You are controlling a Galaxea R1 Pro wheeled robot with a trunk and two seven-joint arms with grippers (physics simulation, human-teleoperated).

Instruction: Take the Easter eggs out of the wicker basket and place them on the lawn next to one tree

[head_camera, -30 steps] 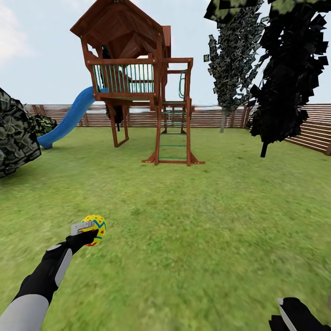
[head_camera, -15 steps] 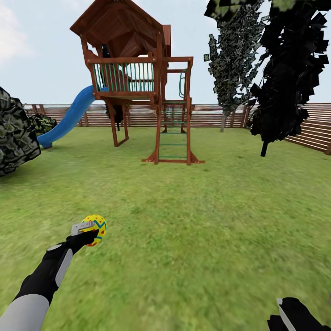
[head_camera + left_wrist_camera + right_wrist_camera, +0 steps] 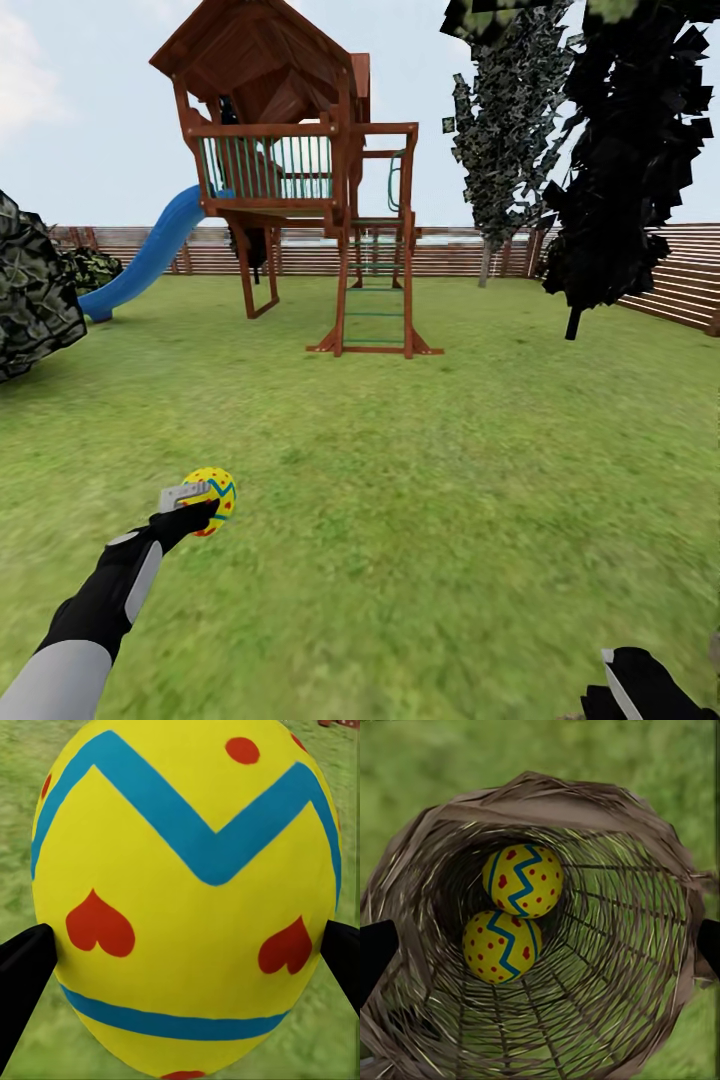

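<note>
The left gripper (image 3: 205, 497) is gripping an egg (image 3: 212, 489) above the lawn (image 3: 420, 480), jaws closed against its sides, fingertips (image 3: 26, 967) pressing it. The right gripper (image 3: 540, 945) is looking into the basket (image 3: 660, 937), fingers at its rim; whether they are clamping it I cannot tell. Two eggs (image 3: 523, 880) (image 3: 501, 946) are lying touching inside

Two yellow Easter eggs (image 3: 514, 913) with blue zigzags and red dots lie touching inside the brown wicker basket (image 3: 645, 945), green lawn (image 3: 427, 765) beyond its rim, dark fingertips (image 3: 375, 952) at both edges.
</note>
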